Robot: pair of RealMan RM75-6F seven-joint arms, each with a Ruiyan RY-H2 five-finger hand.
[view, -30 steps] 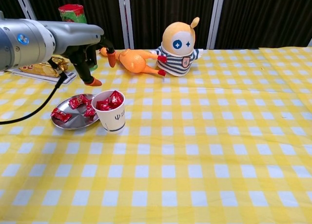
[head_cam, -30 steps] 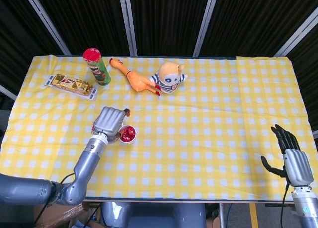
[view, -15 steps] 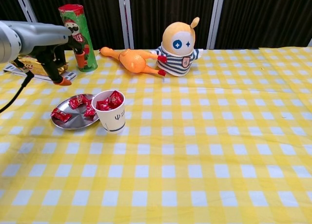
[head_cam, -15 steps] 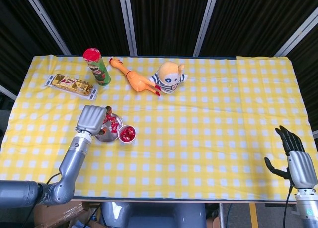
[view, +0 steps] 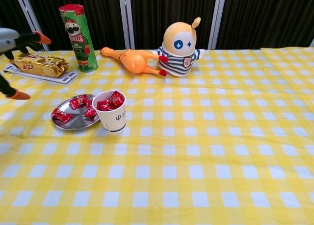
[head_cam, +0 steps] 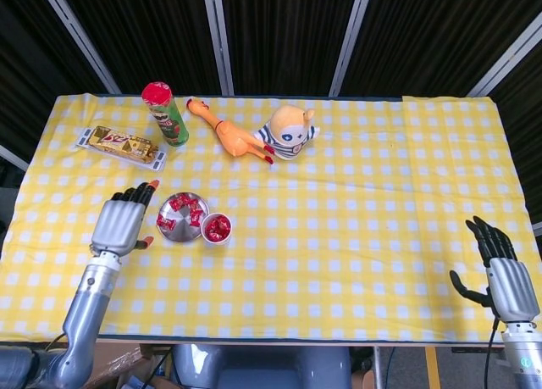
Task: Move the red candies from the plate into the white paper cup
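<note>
**A:** Where are the red candies (head_cam: pixel 183 213) at this moment?

**B:** Several of them lie on the small metal plate (head_cam: pixel 174 235), in the left part of the tabletop (head_cam: pixel 373 211), closer to the front edge than to the back edge. More red candies are inside the white paper cup (view: pixel 113 119), and they rise a little above its rim. The cup stands upright and touches the right side of the plate.

**A:** And the left hand (head_cam: pixel 118 223)?

**B:** It is just to the left of the plate, not touching it. Its fingers are stretched out and apart, and it holds nothing. In the chest view only part of the hand and some orange-tipped fingers (view: pixel 43 38) are seen at the left border.

**A:** What about the right hand (head_cam: pixel 503 275)?

**B:** It is at the front right corner of the tabletop, well apart from the plate and the cup. Its dark fingers point upward and are spread, and nothing is in it. The chest view does not show it.

**A:** What else is on the yellow checked cloth?

**B:** Along the back edge stands a green chips can (view: pixel 78 37) with a red lid. To its left a gold-wrapped snack bar (view: pixel 39 65) lies on a white tray (view: pixel 62 78), near the back left corner. To the right of the can lies a rubber chicken (view: pixel 133 61), and just beside it sits a round-headed orange doll (view: pixel 180 46) in a striped shirt.
</note>
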